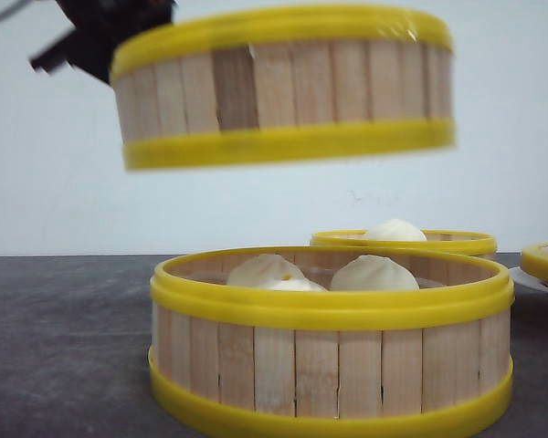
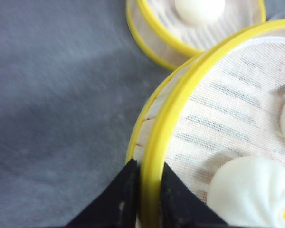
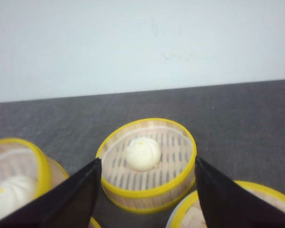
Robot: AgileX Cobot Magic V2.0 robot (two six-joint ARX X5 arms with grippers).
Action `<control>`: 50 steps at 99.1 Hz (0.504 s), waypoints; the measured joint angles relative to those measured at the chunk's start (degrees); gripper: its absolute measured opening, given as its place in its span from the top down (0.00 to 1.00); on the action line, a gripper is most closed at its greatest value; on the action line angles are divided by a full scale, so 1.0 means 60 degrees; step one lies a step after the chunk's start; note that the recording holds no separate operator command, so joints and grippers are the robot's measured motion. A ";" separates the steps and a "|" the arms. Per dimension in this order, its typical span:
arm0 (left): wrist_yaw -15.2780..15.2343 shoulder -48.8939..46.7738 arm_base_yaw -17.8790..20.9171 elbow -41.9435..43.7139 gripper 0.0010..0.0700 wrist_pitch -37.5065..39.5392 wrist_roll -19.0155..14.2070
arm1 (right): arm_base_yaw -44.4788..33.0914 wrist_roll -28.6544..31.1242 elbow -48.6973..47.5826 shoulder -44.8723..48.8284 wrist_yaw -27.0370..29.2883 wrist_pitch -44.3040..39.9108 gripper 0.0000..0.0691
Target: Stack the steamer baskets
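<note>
The left gripper (image 2: 141, 199) pinches the yellow rim of a lifted steamer basket (image 1: 288, 87), holding it in the air above the front basket (image 1: 333, 365), which sits on the dark bench (image 1: 64, 338) with buns inside. The right gripper (image 3: 147, 194) hangs with fingers spread wide, empty, above a single-bun basket (image 3: 147, 164) farther back.

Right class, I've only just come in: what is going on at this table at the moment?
The robot is stacking bamboo steamers. Its left tool is shut on the yellow rim of a lifted steamer basket, which hangs in the air above the front basket on the dark table; that one holds white buns. The right tool is open and empty, hovering over a single-bun basket. The lifted basket is not yet set down.
</note>
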 joint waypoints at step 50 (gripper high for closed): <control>-0.0484 0.1424 -0.0721 -0.0018 0.97 0.0386 -0.0233 | 0.0000 0.0000 0.0000 0.0000 0.0000 -0.0572 0.44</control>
